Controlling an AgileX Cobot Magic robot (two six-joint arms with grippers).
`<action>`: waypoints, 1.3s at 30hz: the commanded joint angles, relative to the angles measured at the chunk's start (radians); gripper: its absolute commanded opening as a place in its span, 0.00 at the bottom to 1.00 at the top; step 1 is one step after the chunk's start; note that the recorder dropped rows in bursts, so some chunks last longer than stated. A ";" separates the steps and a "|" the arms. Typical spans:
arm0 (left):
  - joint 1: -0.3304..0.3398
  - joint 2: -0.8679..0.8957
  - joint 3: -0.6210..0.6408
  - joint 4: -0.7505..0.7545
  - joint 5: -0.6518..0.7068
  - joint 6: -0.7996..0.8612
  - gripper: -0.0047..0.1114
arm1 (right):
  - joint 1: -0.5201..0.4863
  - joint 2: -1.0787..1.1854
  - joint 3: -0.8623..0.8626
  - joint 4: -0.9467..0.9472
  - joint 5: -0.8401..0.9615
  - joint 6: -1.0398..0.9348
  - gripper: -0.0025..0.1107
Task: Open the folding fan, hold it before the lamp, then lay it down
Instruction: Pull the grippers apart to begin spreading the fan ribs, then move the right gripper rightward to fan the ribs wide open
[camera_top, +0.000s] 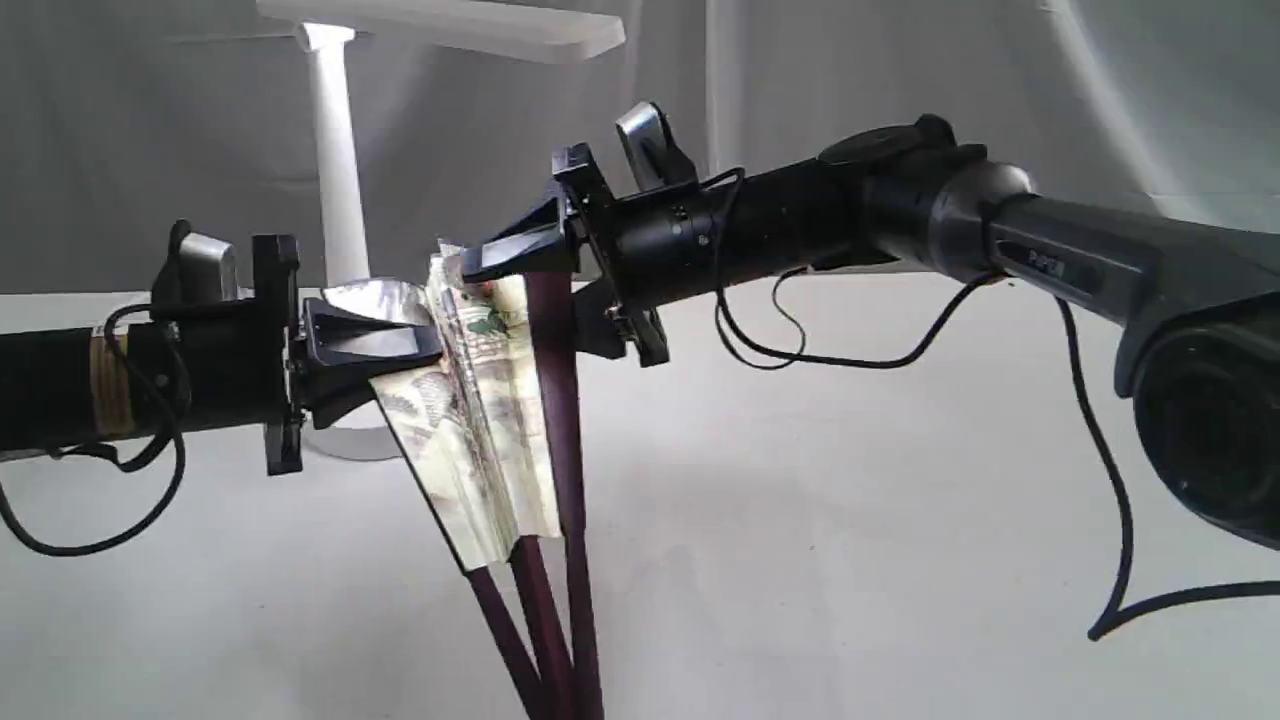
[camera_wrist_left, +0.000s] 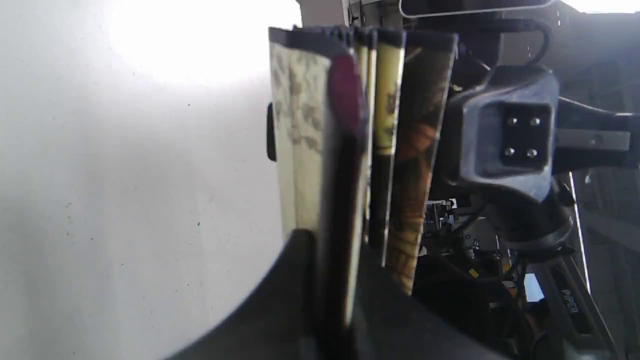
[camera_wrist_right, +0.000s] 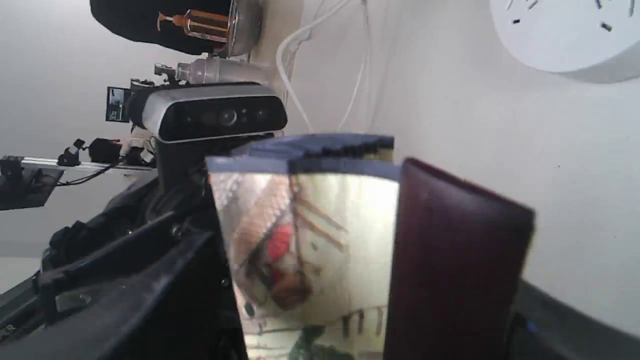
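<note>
One folding fan (camera_top: 480, 420), with three maroon ribs (camera_top: 582, 600) showing below its leaf. One lamp (camera_top: 338, 160). Two pincers: the left pincer (camera_top: 425, 345) and the right pincer (camera_top: 505, 255). One worktop (camera_top: 850, 500).

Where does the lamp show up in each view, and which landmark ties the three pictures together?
Exterior view: the lamp stands at upper left, behind the folding fan; its stem and bar head show.
Left wrist view: no lamp visible.
Right wrist view: only its round base shows, beyond the folding fan.
Shared landmark: the folding fan, in all three views.
</note>
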 joint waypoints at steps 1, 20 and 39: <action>0.006 -0.012 0.003 -0.020 -0.014 -0.024 0.04 | -0.001 -0.005 0.000 -0.009 0.002 -0.009 0.45; 0.006 -0.010 0.003 -0.013 -0.014 -0.022 0.04 | -0.024 -0.005 0.000 -0.001 0.002 -0.003 0.02; 0.006 -0.010 0.003 -0.022 -0.014 -0.022 0.04 | -0.149 -0.005 0.000 0.126 0.002 -0.003 0.02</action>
